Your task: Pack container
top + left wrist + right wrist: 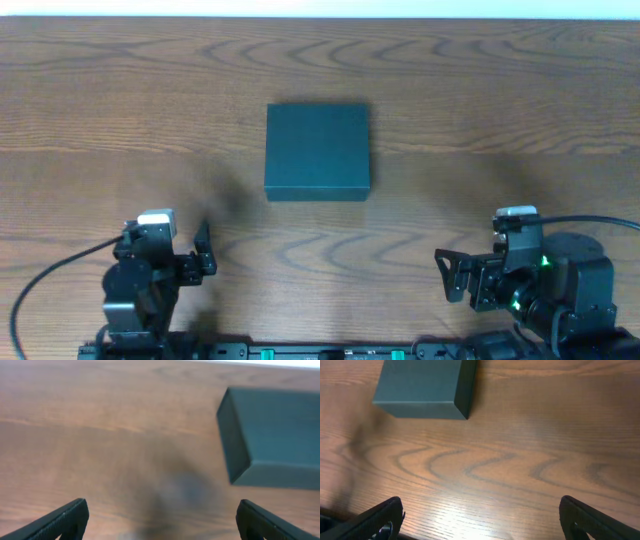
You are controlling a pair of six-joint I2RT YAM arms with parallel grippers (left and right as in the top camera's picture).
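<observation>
closed container (pixel 317 152) on table (pixel 500 100)

Matt container (pixel 317 148) (cardboard-like), wood-grain table (pixel 500 100)

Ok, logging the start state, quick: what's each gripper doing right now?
Left gripper: open, holding nothing.
Right gripper: open, holding nothing.

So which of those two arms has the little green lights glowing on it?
The right arm, on the right of the overhead view: two green lights glow on its dark body. The left arm shows none.
</observation>
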